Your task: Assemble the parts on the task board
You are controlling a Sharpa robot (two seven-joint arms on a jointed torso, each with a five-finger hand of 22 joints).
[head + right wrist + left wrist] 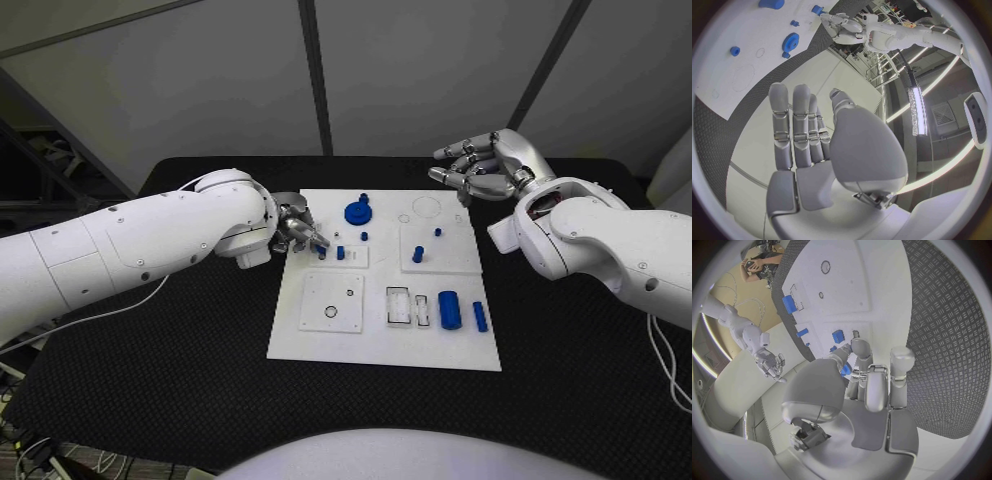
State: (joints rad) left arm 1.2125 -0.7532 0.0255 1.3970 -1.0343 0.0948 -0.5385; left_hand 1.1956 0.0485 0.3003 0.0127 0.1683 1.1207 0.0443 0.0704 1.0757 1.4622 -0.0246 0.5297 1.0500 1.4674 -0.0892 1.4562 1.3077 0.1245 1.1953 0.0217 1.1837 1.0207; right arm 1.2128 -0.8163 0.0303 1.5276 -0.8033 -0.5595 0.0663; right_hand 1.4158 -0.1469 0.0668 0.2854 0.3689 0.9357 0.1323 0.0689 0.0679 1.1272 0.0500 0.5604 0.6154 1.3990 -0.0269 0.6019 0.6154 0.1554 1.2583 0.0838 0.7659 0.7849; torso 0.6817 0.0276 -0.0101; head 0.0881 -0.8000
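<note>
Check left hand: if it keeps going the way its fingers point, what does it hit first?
Likely the small blue peg standing on the task board. The left hand is at the board's left edge, fingers aimed down at it; a blue part seems already at the fingertips. Depth is uncertain.

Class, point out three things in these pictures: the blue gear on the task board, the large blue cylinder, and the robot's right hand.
blue gear (358,211), head view, middle of its disc.
large blue cylinder (449,309), head view, middle of its side.
right hand (485,166), head view, middle of the hand.
</note>
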